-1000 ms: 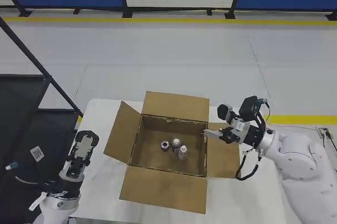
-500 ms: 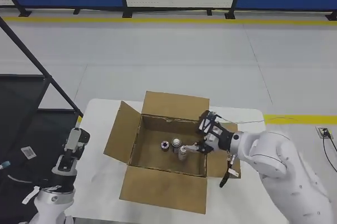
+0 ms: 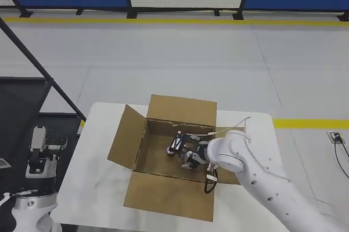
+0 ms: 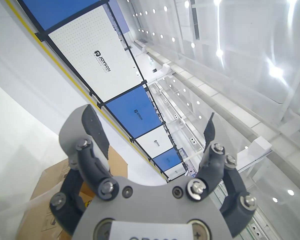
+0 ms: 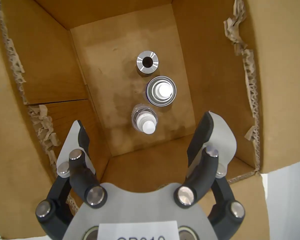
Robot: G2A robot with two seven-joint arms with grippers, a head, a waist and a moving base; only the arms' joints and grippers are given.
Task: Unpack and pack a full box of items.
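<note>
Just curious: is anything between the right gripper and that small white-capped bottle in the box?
Nothing visible. The right gripper hangs open above the white-capped bottle inside the cardboard box; the spray can and metal cylinder stand beyond it.

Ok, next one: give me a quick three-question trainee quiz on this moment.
1. True or false: the right pincer is shut on something.
2. How many items stand inside the box?
3. Fill in: the middle item of the row is a ___.
Key: 1 false, it is open and empty; 2 three; 3 spray can.
</note>
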